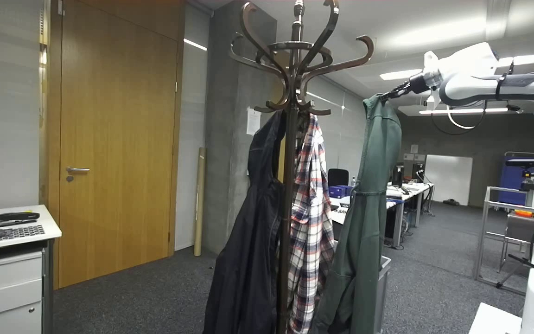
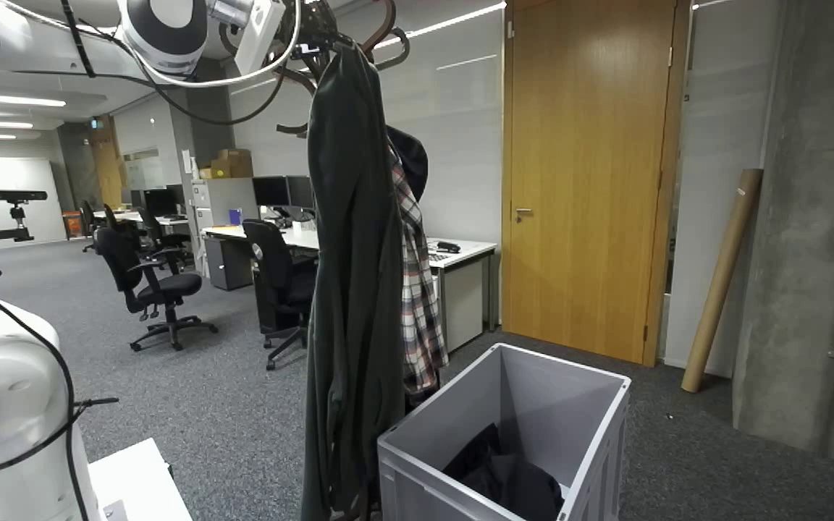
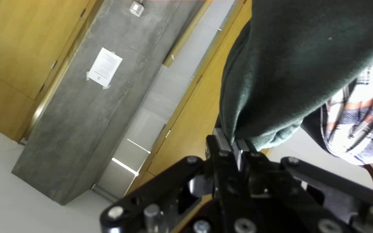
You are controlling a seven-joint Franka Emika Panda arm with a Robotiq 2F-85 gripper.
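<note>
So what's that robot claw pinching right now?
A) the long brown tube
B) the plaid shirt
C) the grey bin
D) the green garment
D, since the wrist view shows the gripper shut on a gathered bit of the green garment, which hangs down below it in both exterior views.
</note>
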